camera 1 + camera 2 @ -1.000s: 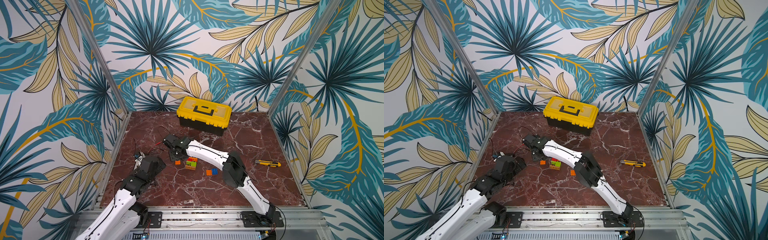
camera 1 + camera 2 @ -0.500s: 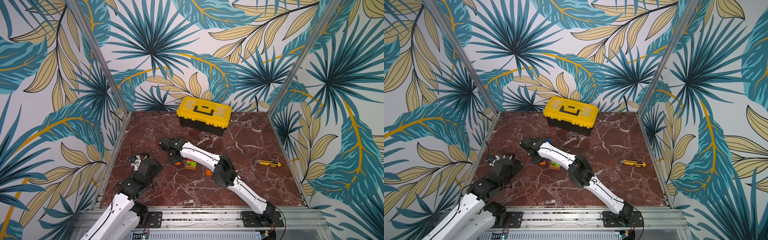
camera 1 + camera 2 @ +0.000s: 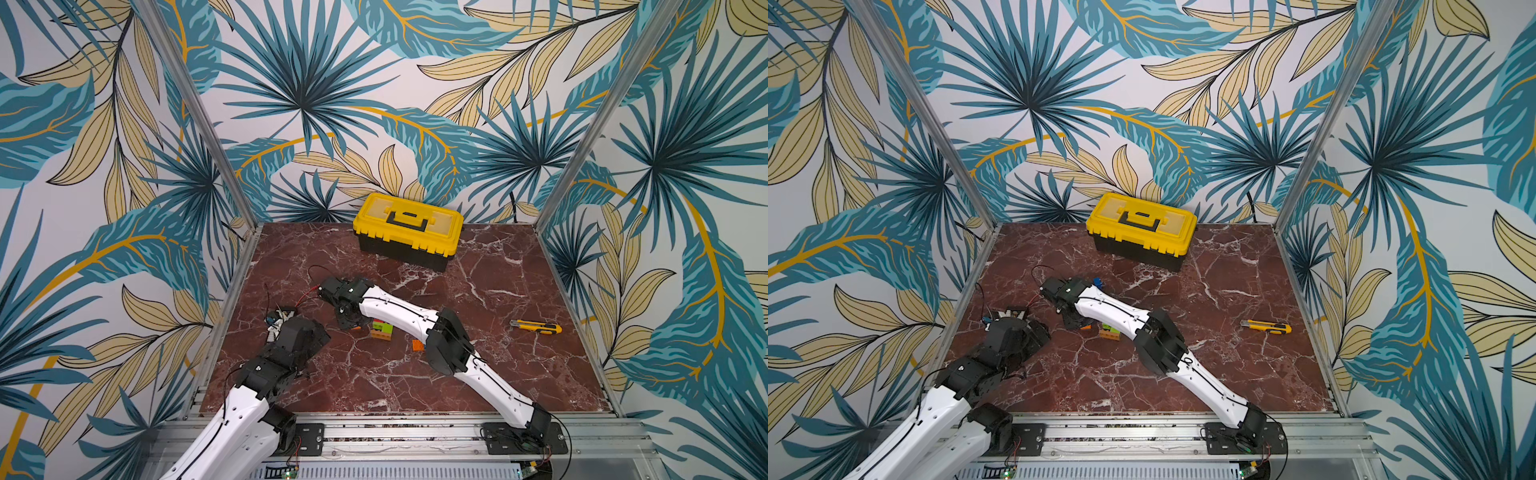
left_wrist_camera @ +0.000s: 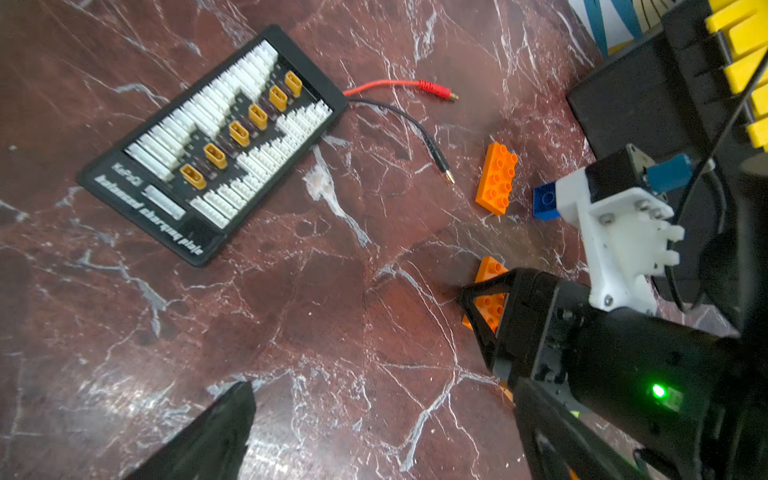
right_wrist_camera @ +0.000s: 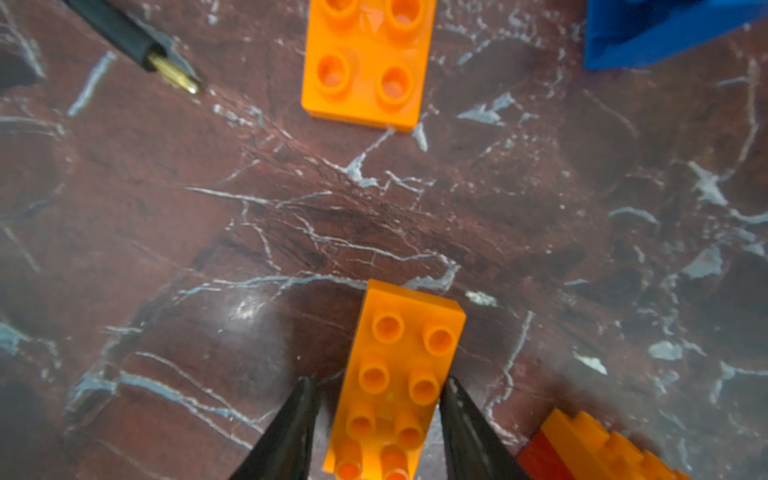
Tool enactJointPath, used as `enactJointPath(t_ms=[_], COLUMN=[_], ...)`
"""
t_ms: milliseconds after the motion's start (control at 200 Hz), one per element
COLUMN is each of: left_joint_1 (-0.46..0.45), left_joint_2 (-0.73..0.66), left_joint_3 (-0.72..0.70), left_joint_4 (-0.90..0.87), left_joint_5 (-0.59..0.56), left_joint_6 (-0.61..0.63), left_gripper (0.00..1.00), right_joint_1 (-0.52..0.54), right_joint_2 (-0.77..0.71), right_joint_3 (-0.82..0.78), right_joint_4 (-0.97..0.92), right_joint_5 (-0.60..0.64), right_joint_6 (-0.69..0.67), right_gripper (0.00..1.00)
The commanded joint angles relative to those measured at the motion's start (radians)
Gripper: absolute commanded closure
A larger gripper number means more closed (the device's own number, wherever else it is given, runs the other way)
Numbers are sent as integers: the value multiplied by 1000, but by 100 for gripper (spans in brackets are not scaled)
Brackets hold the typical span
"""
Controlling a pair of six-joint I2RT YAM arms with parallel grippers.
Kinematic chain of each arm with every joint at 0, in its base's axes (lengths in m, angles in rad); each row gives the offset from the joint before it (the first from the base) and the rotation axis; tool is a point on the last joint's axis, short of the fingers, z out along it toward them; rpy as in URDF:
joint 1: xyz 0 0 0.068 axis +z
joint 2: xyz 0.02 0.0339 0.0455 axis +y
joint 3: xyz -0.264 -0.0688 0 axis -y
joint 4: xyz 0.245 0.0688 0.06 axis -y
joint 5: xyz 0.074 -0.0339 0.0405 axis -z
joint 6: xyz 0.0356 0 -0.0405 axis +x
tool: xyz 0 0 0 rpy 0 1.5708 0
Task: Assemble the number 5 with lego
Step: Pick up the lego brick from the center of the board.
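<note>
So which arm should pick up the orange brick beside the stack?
Right. The right pincer straddles that orange brick, fingers along both long sides; the left pincer hovers open, well apart from it.

One toolbox (image 3: 407, 232), one knife (image 3: 536, 327), one charging board (image 4: 212, 145).

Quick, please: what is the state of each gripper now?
Left gripper: open, empty.
Right gripper: open around the orange brick, not yet clamped.

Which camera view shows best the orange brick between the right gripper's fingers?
The right wrist view: the orange brick lies close and sharp, studs clear, between the fingers. The left wrist view shows only part of it, smaller. In both top views the right arm covers nearly all of it.
</note>
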Motion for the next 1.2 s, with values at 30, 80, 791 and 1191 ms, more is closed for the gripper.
enactJointPath(t_ms=[30, 80, 791, 1191], left_joint_1=[8, 7, 8, -100], left_joint_2=[-23, -34, -60, 193], left_joint_3=[6, 10, -5, 0], left_joint_4=[-51, -66, 66, 320], left_joint_5=[55, 61, 230, 471], left_joint_6=[17, 23, 76, 77], left_gripper=[0, 0, 0, 0], right_joint_1=[5, 5, 5, 2], right_joint_2=[21, 10, -747, -1222], right_joint_3=[-96, -111, -882, -1606], right_joint_4=[-34, -26, 402, 707], right_joint_5=[-10, -10, -107, -115], right_joint_6=[-21, -28, -166, -426], right_gripper=[57, 60, 71, 74])
